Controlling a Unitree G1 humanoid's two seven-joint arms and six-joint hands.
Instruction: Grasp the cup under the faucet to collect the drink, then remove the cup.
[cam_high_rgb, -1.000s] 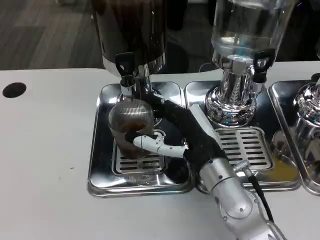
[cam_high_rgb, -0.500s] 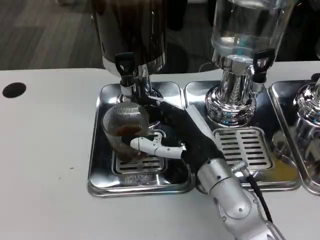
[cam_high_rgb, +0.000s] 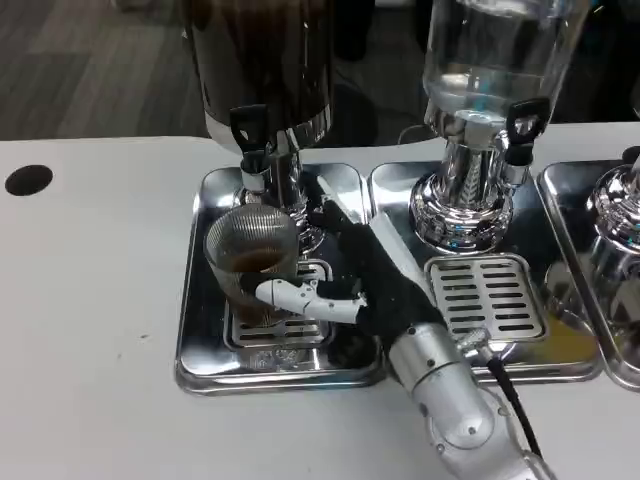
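Observation:
A ribbed clear cup (cam_high_rgb: 251, 262) with dark drink in its bottom stands over the slotted grate of the left drip tray (cam_high_rgb: 196, 340), just in front of and slightly left of the black faucet (cam_high_rgb: 250, 132) of the dark drink dispenser (cam_high_rgb: 262, 60). My right hand (cam_high_rgb: 345, 270) has opened at the cup's right side, letting it go; a white finger (cam_high_rgb: 300, 298) crosses the cup's front, and the other finger stands clear to the cup's right, by the dispenser's base. The silver right forearm (cam_high_rgb: 450, 400) runs down to the lower right.
A clear water dispenser (cam_high_rgb: 480, 90) stands on the middle drip tray (cam_high_rgb: 485, 290), close to my forearm's right. A third chrome dispenser base (cam_high_rgb: 620, 215) sits at the right edge. White table (cam_high_rgb: 90, 300) spreads to the left, with a black hole (cam_high_rgb: 28, 179).
My right hand has opened its fingers and let go of the cup, which is still just in front of the faucet; the forearm is in about the same place.

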